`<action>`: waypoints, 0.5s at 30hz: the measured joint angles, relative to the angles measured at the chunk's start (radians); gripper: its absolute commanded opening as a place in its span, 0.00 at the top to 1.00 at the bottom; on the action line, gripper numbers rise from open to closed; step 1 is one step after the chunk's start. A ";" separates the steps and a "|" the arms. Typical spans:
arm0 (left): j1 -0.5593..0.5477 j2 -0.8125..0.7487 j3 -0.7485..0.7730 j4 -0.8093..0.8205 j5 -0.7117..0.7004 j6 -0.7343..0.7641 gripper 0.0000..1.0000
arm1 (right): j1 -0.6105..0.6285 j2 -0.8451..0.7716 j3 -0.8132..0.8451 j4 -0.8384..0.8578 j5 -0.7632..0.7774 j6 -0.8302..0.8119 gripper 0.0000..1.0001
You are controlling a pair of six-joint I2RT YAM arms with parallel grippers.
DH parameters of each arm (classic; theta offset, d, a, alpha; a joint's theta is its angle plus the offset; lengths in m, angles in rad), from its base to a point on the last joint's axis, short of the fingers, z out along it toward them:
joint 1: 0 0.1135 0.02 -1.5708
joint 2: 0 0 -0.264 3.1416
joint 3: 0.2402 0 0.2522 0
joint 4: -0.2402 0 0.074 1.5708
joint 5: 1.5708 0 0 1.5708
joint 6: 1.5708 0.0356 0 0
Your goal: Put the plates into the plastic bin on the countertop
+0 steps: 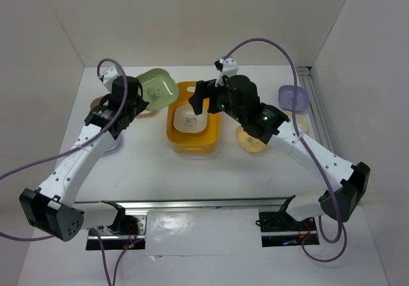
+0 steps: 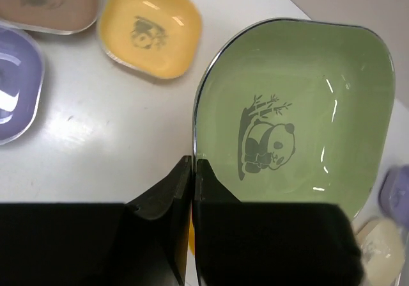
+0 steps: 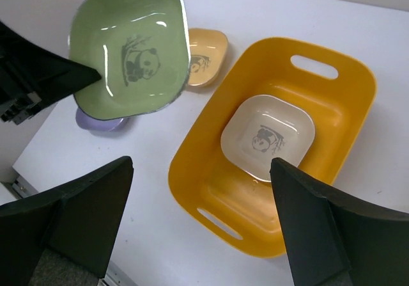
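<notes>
The left gripper (image 2: pixel 193 164) is nearly closed, pinching the rim of a glossy green rounded-square plate (image 2: pixel 300 126) held tilted above the plain white countertop (image 2: pixel 96 139), just left of the smooth yellow-orange plastic bin (image 3: pixel 339 107). A cream plate (image 3: pixel 268 137) lies flat inside the bin. The right gripper (image 3: pixel 199 166) hangs over the bin, jaws wide and empty. A yellow plate (image 2: pixel 150 33) and a lavender plate (image 2: pixel 13 84) rest on the countertop beneath.

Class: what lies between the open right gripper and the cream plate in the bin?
Nothing. In the right wrist view the cream plate shows unobstructed between the open fingers of the right gripper, resting inside the plastic bin.
</notes>
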 measured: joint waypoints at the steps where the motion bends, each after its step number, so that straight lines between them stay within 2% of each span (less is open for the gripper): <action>1: -0.006 0.022 0.021 0.021 0.029 0.046 1.00 | 0.000 -0.011 0.000 0.000 0.011 -0.003 0.05; 8: -0.035 0.294 0.169 0.139 0.276 0.328 1.00 | 0.000 -0.107 0.001 -0.031 0.085 -0.029 0.05; 15: -0.043 0.554 0.283 0.158 0.409 0.457 1.00 | 0.000 -0.193 0.007 -0.057 0.134 -0.049 0.04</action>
